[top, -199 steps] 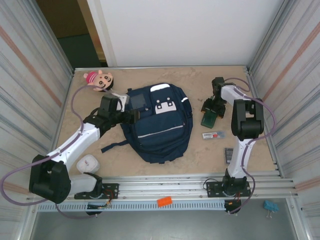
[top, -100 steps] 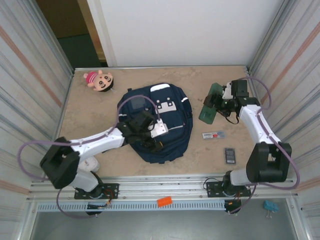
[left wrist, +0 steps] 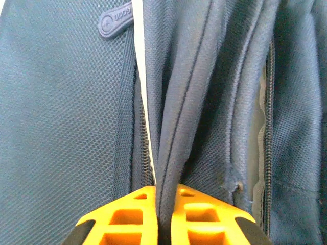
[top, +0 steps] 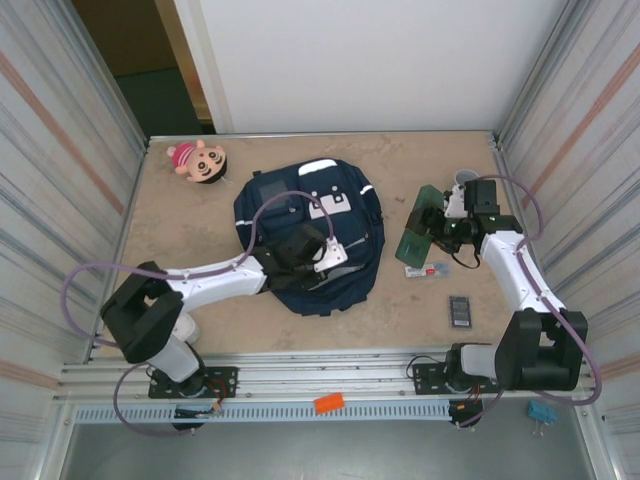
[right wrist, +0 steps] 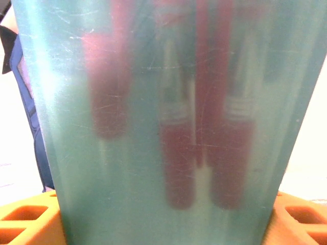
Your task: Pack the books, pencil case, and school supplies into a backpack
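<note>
The step in hand looks like opening the backpack [top: 340, 290], which lies flat in the middle of the table. The left end effector [left wrist: 164, 204] is clenched on a ridge of navy fabric beside a zip. The right end effector [top: 432, 226] grasps the green pencil case [right wrist: 163, 127] across its width, between the backpack and the table's right edge. Next, the left arm probably must lift the fabric to widen the mouth so the case can slide in. The white-and-red stick [top: 427, 270] and calculator [top: 459, 309] lie near the right edge.
</note>
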`<state>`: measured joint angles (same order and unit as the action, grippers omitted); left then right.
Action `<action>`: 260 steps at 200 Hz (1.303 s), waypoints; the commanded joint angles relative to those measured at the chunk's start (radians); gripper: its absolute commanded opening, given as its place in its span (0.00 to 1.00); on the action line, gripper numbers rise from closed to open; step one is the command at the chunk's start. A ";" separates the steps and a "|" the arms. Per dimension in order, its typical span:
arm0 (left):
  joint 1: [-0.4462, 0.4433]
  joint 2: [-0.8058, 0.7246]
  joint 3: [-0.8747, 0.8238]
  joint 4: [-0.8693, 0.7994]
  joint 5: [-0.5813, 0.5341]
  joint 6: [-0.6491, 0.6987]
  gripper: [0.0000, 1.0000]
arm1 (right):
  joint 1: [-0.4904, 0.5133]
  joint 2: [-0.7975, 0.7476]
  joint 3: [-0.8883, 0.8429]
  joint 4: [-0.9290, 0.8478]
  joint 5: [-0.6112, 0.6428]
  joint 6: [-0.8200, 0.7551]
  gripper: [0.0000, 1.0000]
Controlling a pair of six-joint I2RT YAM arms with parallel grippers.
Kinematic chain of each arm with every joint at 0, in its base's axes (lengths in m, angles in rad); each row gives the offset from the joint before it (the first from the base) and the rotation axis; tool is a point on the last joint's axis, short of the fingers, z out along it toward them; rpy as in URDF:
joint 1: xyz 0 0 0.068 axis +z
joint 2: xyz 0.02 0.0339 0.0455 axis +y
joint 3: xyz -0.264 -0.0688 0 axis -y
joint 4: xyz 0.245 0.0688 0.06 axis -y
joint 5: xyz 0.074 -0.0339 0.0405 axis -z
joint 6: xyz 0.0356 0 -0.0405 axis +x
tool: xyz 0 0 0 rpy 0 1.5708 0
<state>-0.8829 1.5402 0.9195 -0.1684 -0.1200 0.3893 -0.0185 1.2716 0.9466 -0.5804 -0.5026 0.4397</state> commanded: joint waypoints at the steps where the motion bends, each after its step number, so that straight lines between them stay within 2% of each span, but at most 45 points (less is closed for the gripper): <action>1: 0.004 -0.133 0.046 -0.022 0.049 -0.065 0.02 | -0.014 -0.031 0.019 -0.046 -0.030 -0.003 0.60; 27: 0.004 -0.244 0.069 -0.033 0.078 -0.167 0.00 | -0.039 -0.048 0.013 -0.090 -0.016 -0.010 0.60; 60: 0.007 -0.315 0.100 -0.028 0.030 -0.304 0.00 | -0.009 -0.088 0.002 -0.107 -0.151 0.032 0.61; 92: 0.009 -0.320 0.153 -0.032 0.059 -0.370 0.00 | 0.166 -0.144 -0.062 -0.035 -0.188 0.189 0.61; 140: 0.026 -0.299 0.212 -0.020 0.073 -0.476 0.00 | 0.410 -0.160 -0.214 0.278 -0.118 0.565 0.62; 187: 0.035 -0.302 0.217 0.008 0.093 -0.514 0.00 | 0.542 -0.007 -0.243 0.536 -0.040 0.767 0.64; 207: 0.036 -0.307 0.216 0.014 0.094 -0.515 0.00 | 0.570 0.082 -0.210 0.654 -0.009 0.837 0.64; 260: 0.059 -0.331 0.213 0.029 0.115 -0.520 0.00 | 0.613 0.306 -0.098 0.827 0.072 0.969 0.64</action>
<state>-0.8364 1.2648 1.0660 -0.2874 -0.0422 -0.1097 0.5816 1.5070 0.7948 0.0639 -0.4740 1.2949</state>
